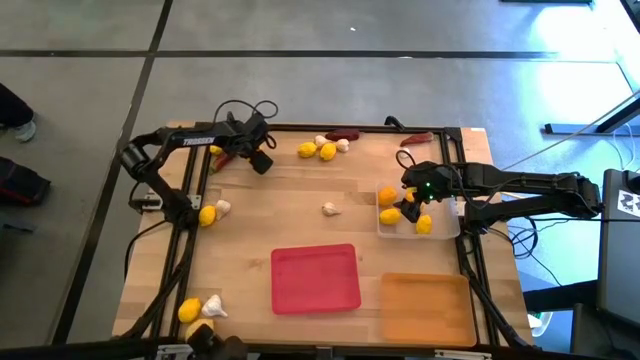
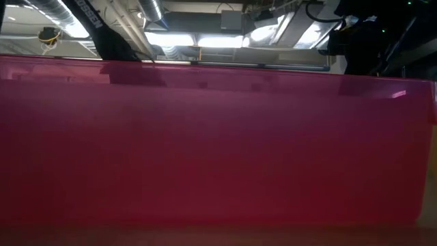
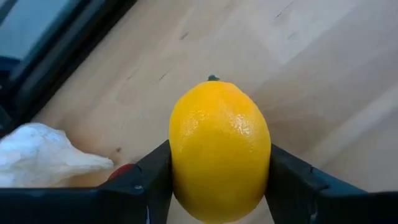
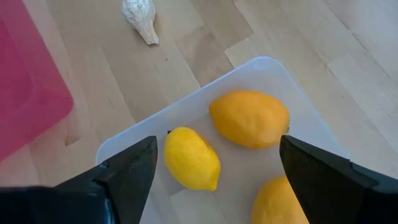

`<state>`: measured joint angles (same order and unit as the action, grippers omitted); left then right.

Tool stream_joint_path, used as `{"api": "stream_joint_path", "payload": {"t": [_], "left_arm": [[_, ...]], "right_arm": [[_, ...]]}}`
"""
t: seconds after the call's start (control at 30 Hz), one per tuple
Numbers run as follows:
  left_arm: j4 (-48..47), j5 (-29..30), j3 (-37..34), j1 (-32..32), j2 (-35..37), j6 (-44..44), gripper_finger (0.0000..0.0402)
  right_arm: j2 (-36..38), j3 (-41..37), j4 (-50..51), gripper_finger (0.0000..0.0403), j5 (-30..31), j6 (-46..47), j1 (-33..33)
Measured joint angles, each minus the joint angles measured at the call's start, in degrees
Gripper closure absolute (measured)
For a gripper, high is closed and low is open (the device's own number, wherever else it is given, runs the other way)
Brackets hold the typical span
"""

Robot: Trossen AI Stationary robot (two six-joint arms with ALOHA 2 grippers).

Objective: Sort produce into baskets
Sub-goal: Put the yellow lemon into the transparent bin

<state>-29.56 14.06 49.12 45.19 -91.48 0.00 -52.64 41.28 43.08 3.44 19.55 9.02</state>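
Note:
At the table's back left, my left gripper (image 1: 222,152) is shut on a yellow lemon (image 3: 219,149), with both dark fingers (image 3: 152,177) pressed against its sides just above the wood. A white garlic bulb (image 3: 43,155) and a bit of red lie beside it. My right gripper (image 1: 412,197) hangs open over the clear tray (image 1: 447,232), which holds four lemons (image 4: 249,118) (image 4: 191,158) (image 4: 280,202). The red tray (image 1: 315,278) and the orange tray (image 1: 425,305) sit at the front. The red tray's wall (image 2: 218,150) fills the low view.
Loose produce lies around the table: two lemons (image 1: 317,151) with two garlics (image 1: 342,145) and a chili (image 1: 343,134) at the back, another chili (image 1: 418,139) back right, a garlic (image 1: 330,209) mid-table, lemon-and-garlic pairs at the left edge (image 1: 207,214) and front left (image 1: 189,311).

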Motion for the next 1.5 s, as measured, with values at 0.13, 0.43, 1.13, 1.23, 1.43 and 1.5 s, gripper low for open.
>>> {"api": "stream_joint_path", "payload": {"t": [0.13,0.43,1.13,1.23,1.43,1.5], "left_arm": [[0.02,0.01,0.0,-1.94,4.29,-0.41,0.0207],[0.85,-0.09,0.0,-9.42,17.59,-3.74,0.0203],[22.57,-3.95,0.04,-35.07,23.96,-5.35,0.0201],[25.32,-3.92,0.04,-37.55,23.95,-3.54,0.02],[30.4,-3.9,0.04,-40.42,22.9,-2.65,0.02],[30.86,-3.92,0.07,-40.84,22.32,-2.82,0.02]], "right_arm": [[0.0,0.0,-0.05,0.0072,0.0,0.02,0.0],[0.0,0.0,-0.16,0.0072,0.0,0.11,0.0],[-0.21,0.0,-20.22,0.0072,-3.06,-5.06,0.0],[-1.4,0.0,-26.72,0.0072,-5.63,-5.12,0.0],[-6.44,0.0,-39.6,0.0072,-12.06,-5.27,-0.06],[-8.3,0.0,-43.23,0.0072,-13.99,-5.27,-0.07]]}}
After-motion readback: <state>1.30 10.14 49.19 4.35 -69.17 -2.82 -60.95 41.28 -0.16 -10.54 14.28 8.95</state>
